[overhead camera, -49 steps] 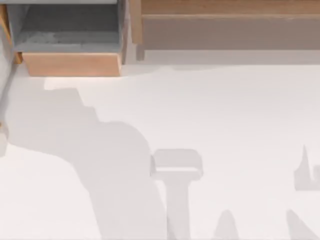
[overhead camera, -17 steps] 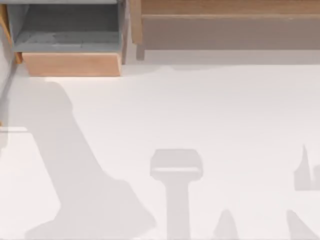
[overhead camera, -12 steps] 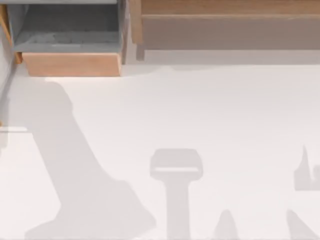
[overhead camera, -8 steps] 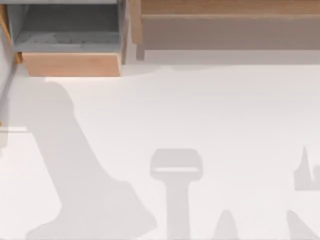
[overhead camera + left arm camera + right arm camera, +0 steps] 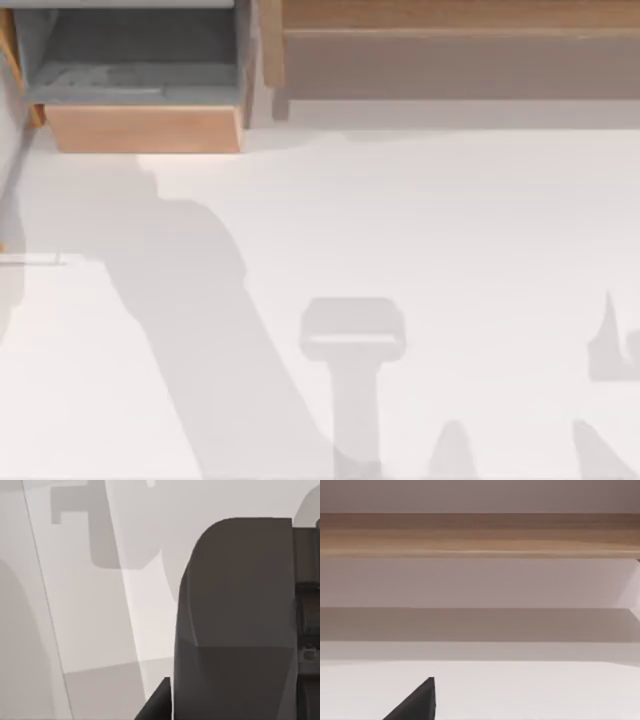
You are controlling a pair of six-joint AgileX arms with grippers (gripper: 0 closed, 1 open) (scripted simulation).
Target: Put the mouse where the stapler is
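The desk (image 5: 450,220) looked smooth, matt white; the open drawer (image 5: 145,128) had a pale wood front and dull grey inside; the shelf edge (image 5: 480,535) showed streaky wood grain, matt

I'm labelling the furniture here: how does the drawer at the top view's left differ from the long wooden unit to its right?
The drawer is narrow; the long wooden unit is much wider, running to the right edge. The drawer shows a grey inside behind a light wood front; the unit shows a wood strip above a brownish-grey face. The drawer's front reaches farther onto the white table. Both share light wood.
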